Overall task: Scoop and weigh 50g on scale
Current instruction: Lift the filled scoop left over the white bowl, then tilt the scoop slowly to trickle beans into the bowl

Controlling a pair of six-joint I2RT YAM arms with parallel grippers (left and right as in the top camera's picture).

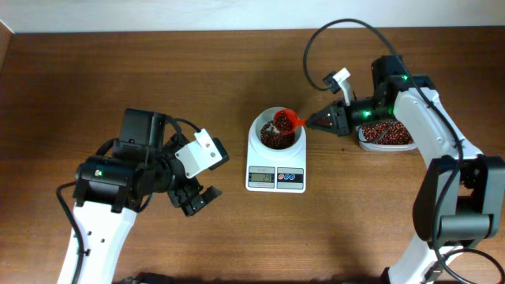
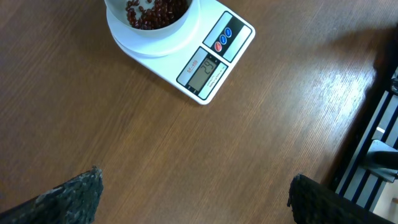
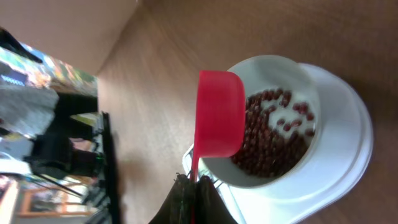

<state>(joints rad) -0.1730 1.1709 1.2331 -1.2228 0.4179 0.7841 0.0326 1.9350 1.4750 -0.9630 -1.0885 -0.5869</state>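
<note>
The white scale (image 1: 275, 178) stands mid-table with a round white bowl (image 1: 276, 139) of red beans on it. Its grey display (image 2: 204, 68) and red and blue buttons face the table's front edge. My right gripper (image 1: 317, 121) is shut on the handle of a red scoop (image 1: 289, 121). The scoop is held over the bowl's right rim with some beans showing in it. In the right wrist view the scoop (image 3: 219, 112) is tipped toward the bowl (image 3: 292, 87), with the gripper (image 3: 194, 183) clamped on its thin handle. My left gripper (image 1: 197, 197) is open and empty, left of the scale (image 2: 233, 28), above bare wood.
A clear tub of red beans (image 1: 386, 135) sits at the right, under my right arm. A cable loops above the right arm near the table's back edge. In the left wrist view the table's edge runs down the right side.
</note>
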